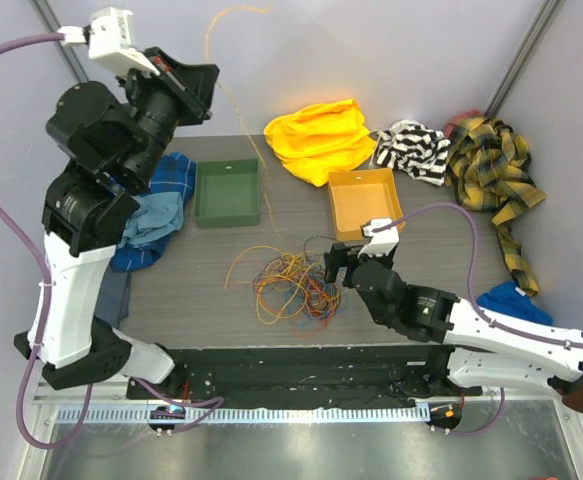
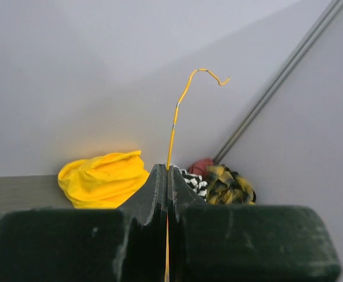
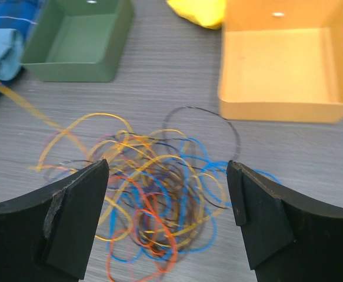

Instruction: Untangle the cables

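Note:
A tangle of thin cables (image 1: pixel 289 285), orange, yellow, blue and dark, lies on the table's near middle; it also shows in the right wrist view (image 3: pixel 159 188). My left gripper (image 1: pixel 203 88) is raised high at the back left and shut on a yellow cable (image 2: pixel 172 138), whose free end curls above the closed jaws. This yellow cable (image 1: pixel 243 110) runs down from the gripper to the tangle. My right gripper (image 3: pixel 166 176) is open and empty, hovering well above the table at the tangle's right side; it also shows in the top view (image 1: pixel 337 266).
A green tray (image 1: pixel 228 193) and an orange tray (image 1: pixel 365 200) stand behind the tangle. A yellow cloth (image 1: pixel 319 137), a striped cloth (image 1: pixel 412 152) and a plaid cloth (image 1: pixel 491 170) lie at the back right. Blue cloths (image 1: pixel 156 215) lie at the left.

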Motion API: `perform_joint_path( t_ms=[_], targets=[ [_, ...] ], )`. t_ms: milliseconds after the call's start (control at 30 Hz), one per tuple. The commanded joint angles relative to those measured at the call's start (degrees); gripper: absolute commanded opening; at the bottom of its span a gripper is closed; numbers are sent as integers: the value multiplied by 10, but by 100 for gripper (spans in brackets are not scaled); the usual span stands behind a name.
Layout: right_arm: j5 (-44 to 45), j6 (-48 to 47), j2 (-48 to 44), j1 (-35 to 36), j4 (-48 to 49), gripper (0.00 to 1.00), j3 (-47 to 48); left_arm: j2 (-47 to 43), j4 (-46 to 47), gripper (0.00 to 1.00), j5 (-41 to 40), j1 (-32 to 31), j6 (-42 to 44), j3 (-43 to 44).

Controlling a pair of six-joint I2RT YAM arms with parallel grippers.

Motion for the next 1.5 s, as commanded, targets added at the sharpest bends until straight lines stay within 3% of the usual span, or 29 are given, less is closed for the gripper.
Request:
perform_joint_path(
  t_ms=[0,167,333,600,633,700,733,767,800,833,967,1133,1467],
  targets=[
    [-68,-56,49,2,134,90,28,4,9,0,47,-2,-26,-60],
    [-98,-94,140,1,172,93,93,-1,1,0,67,-2,-34,-83],
    [-56,-116,224,-2,186,94,146,-4,-11,0,75,-3,-36,-83],
    [-101,-76,341,-59,184,92,189,-24,-16,0,87,-3,-38,-111],
    [-99,-73,348,-65,182,88,192,-26,-17,0,86,-3,-37,-115],
    [-99,-67,358,-80,182,66,195,-32,-18,0,82,-3,-35,-125],
    [-101,-66,357,-84,181,52,197,-39,-18,0,80,-3,-35,-129],
    [-101,-67,356,-87,181,22,197,-42,-17,0,77,-3,-34,-133],
    [-95,-67,342,-90,177,8,198,-46,-17,0,73,-3,-30,-141],
    [-77,-67,333,-90,175,1,199,-51,-17,0,65,-3,-30,-147],
    [-56,-84,263,-96,162,1,211,-67,-10,0,41,-3,-28,-182],
    [-3,-133,188,-102,101,1,297,-71,0,0,20,-3,-32,-240],
    [33,-226,167,-110,84,1,486,-48,45,0,58,-3,-56,-301]
  ],
)
